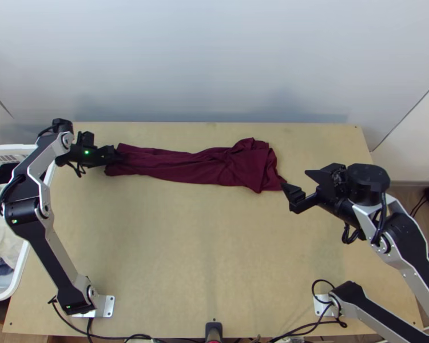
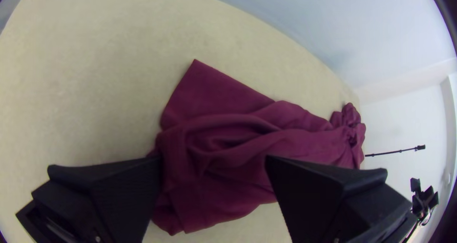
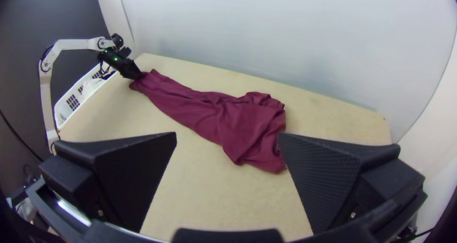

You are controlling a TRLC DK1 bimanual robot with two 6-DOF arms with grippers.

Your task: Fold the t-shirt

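Currently, in the top view: t-shirt (image 1: 197,166) bunched into a long strip near the far edge of the tabletop (image 1: 203,246), long axis running from side to side, right end broader and slightly closer to the near edge. Left tool (image 1: 104,143) at the narrow left end, in apparent contact. Right tool (image 1: 296,179) well above the tabletop, spread; not in contact with the cloth. For a right-hand grasp, judge the approach as leftward and slightly away from the near edge.

In the left wrist view: left tool spread wide, cloth lying across the gap, a flat corner projecting beyond, loose folds between. No pinch evident. Parts of the end hidden beneath the tool; depth of any insertion under the cloth impossible to tell.

In the right wrist view: right tool spread wide, nothing between its pads; strip stretching away toward the left tool. Sleeves, neckline and number of layers not distinguishable; likely to need spreading before any neat fold.
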